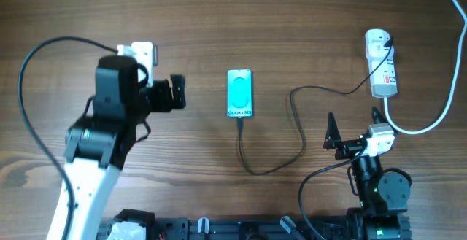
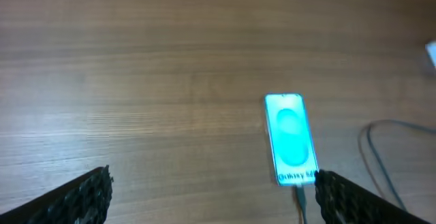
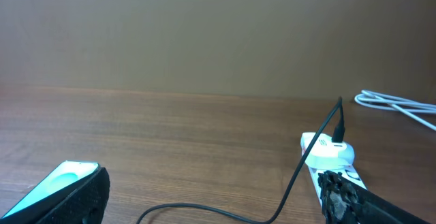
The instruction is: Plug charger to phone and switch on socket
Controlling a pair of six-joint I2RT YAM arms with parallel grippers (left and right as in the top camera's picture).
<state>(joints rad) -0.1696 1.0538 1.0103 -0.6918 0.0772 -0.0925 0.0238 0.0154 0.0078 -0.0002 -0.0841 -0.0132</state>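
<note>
Cyan-screened rectangular phone [image 1: 240, 93] lies mid-table. Thin black charger cable [image 1: 253, 171] meets its near short edge and loops to the white power strip [image 1: 381, 72]. My left gripper [image 2: 212, 180] gapes wide, and my right gripper [image 3: 212, 183] likewise.

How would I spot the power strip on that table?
Start at the wooden table seen from overhead and go to its far right corner. The socket is the white elongated strip lying there. Unlike the turquoise phone mid-table, it has a thick white cord and the thin black charger plugged in.
</note>
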